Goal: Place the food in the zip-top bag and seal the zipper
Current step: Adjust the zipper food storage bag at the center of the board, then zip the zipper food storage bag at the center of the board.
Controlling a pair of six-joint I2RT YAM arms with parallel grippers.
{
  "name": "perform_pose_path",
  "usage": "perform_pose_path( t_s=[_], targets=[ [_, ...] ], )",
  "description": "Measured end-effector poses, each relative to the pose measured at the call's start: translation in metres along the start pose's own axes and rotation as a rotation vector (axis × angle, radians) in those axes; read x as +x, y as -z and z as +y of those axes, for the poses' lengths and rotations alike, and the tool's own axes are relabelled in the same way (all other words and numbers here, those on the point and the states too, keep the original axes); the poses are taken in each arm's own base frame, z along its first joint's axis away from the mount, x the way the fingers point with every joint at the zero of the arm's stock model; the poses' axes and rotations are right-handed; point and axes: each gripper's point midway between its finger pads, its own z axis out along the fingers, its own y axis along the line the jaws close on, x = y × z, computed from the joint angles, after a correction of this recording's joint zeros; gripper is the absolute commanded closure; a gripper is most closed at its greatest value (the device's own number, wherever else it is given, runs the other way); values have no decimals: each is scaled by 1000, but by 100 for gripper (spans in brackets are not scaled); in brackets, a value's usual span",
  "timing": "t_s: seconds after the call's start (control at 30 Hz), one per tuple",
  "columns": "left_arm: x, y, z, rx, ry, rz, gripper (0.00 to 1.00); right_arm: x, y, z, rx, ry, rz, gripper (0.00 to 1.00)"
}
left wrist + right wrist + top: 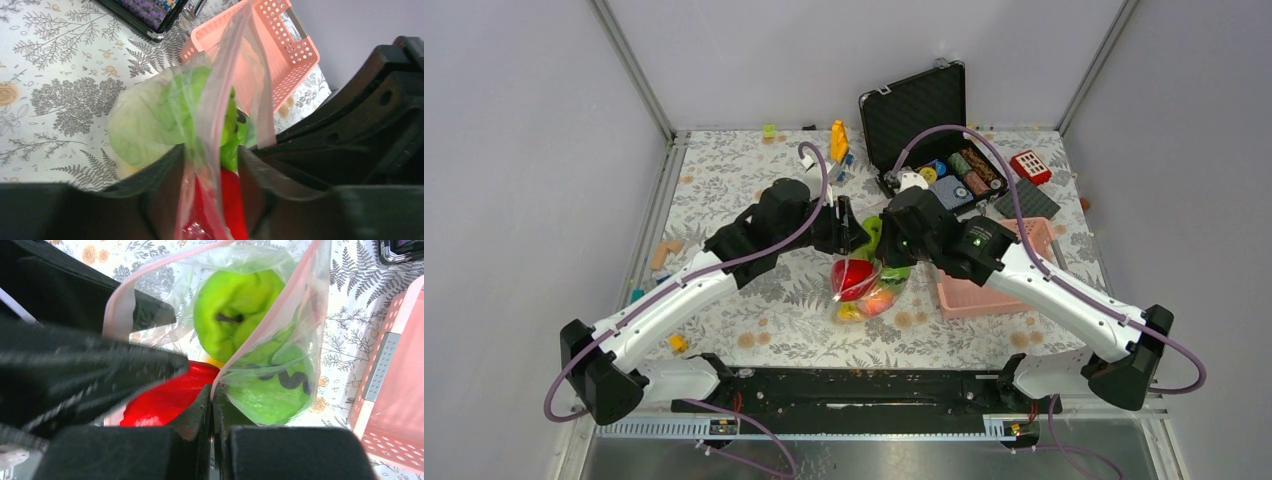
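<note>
At wrist level, not overhead: right gripper [212, 396] pinches zip-top bag [306, 300]; left gripper [210, 154] seemingly gapes around it.

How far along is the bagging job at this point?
Done: a red piece and green pieces sit inside the zip-top bag. In hand: the right gripper is shut on the bag's mouth edge, and the left gripper has its jaws apart around the film. Left: the zipper gapes open, so sealing remains.
</note>
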Motion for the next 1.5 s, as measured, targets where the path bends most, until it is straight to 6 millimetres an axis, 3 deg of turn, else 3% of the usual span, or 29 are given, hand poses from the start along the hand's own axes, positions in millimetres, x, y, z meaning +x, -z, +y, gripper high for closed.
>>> perform_pose_path(
  t_s=[0.03,0.07,0.1,0.27,0.47,0.6,0.93,1.1,1.3,1.43,1.5],
  targets=[
    [0,1,0,1,-11,-1,14,0,-2,-1,3,-10,-6,100],
    [0,2,-1,6,-17,-1,3,0,-3,-2,9,-19,-14,100],
    [-1,4,-1,9,-25,-3,1,-1,-3,-3,12,-25,-21,100],
    [-3,26,-7,32,-46,-44,1,-13,3,-5,26,-67,-83,100],
    [3,71,-11,83,-93,-123,1,-21,9,-10,51,-105,-127,100],
    [13,88,-15,124,-128,-148,1,-25,11,-9,56,-125,-140,100],
    [84,73,-32,194,-317,4,1,-36,17,-5,72,-146,-145,100],
    [80,59,-18,62,-372,-24,12,-34,16,-7,80,-149,-138,100],
    [65,53,2,-86,-380,-88,43,-31,17,-10,92,-144,-124,100],
    [57,53,6,-117,-388,-121,48,-32,19,-12,93,-149,-129,100],
    [54,53,5,-117,-392,-134,57,-33,20,-13,93,-153,-133,100]
  ],
)
